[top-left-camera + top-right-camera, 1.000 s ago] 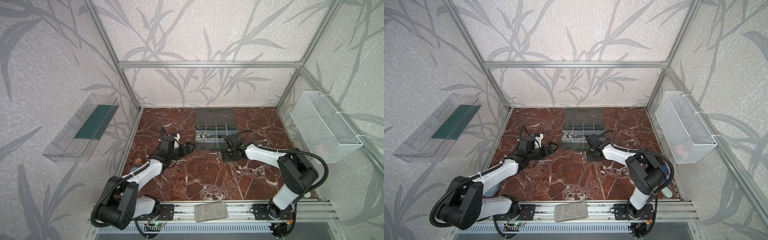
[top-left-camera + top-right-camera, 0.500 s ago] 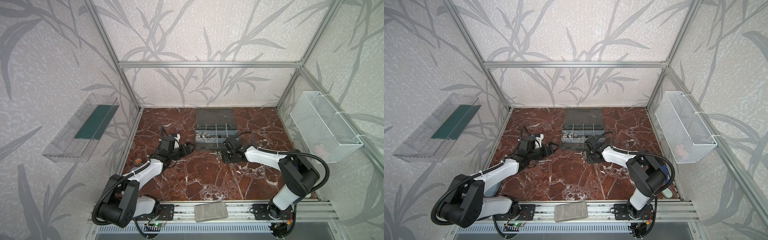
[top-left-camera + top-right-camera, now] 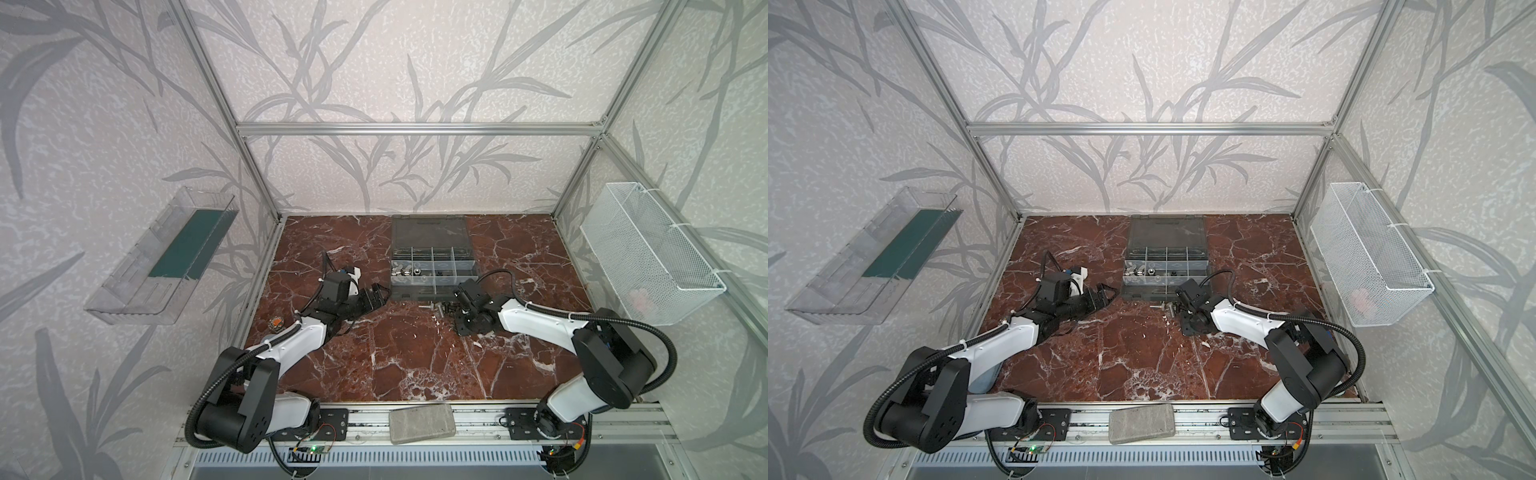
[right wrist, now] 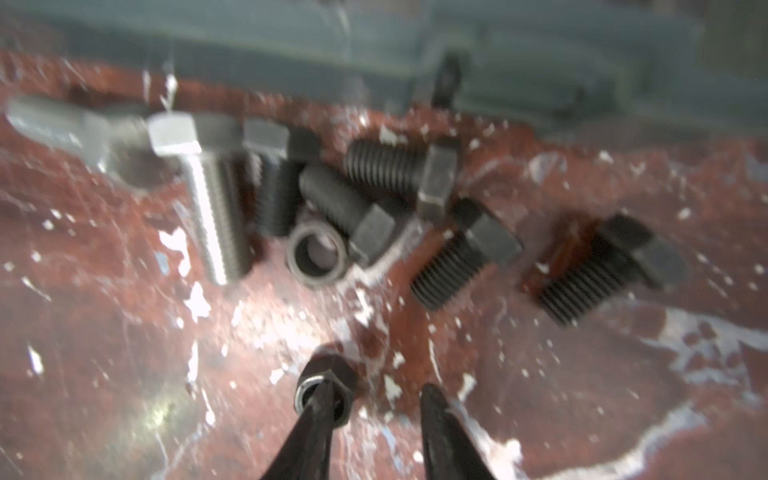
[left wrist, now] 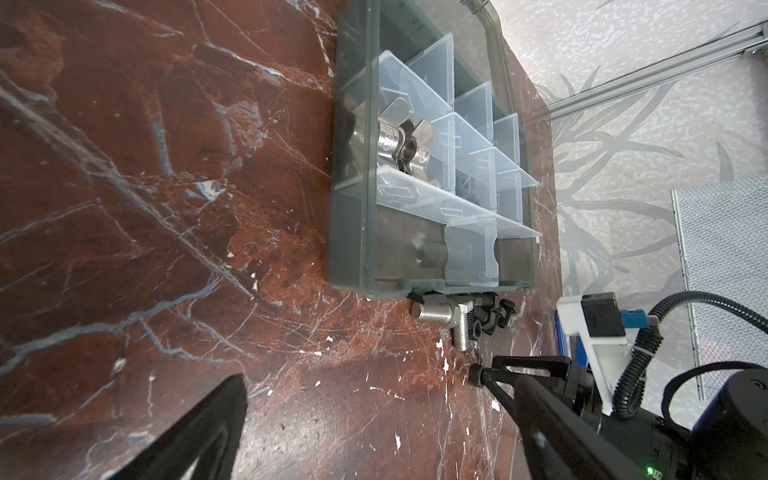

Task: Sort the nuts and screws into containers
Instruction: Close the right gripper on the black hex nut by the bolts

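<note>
Screws [image 4: 386,168], silver and black, lie on the marble table [image 3: 415,357] just beside the containers [image 5: 469,124] (winged nuts [image 5: 405,143] sit in one cell). We see the right gripper's [image 4: 376,386] jaws apart, a black nut [image 4: 338,374] at one fingertip [image 4: 313,419]; the left gripper [image 3: 382,293] gapes wide.

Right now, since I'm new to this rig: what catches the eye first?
A heap of black and silver screws lies on the marble table beside the organizer case. The right gripper, jaws apart, has a black nut at one fingertip. Silver winged nuts sit in one cell.
</note>
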